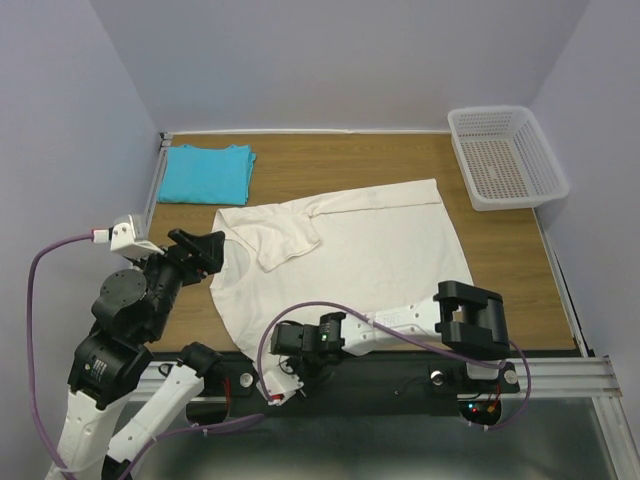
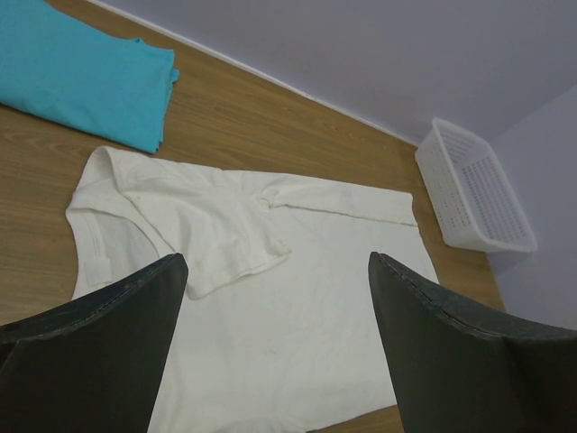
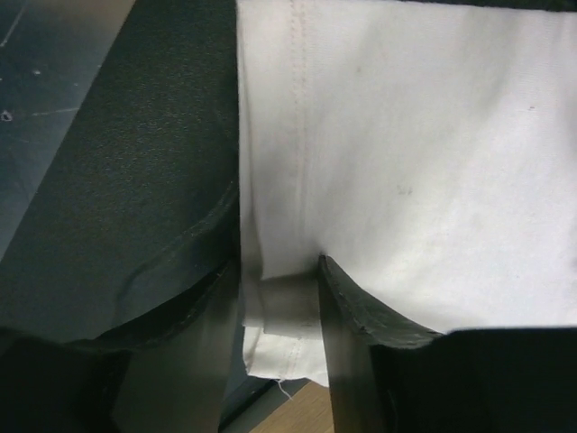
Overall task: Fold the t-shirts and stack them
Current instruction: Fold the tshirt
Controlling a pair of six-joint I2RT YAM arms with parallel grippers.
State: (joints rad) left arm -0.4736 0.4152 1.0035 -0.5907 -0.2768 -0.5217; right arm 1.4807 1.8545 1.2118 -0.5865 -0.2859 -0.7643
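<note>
Right jaws closing on the cream t-shirt (image 1: pixel 360 250) hem, left jaws wide, bare; white basket (image 1: pixel 512 200) far right.

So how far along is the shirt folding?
Done: the blue shirt lies folded at the far left corner. In hand: the cream shirt is spread flat with one sleeve turned in. The right hand is closing on its near edge, and the left hand hangs open above it. Left: finish folding the cream shirt and stack the two.
</note>
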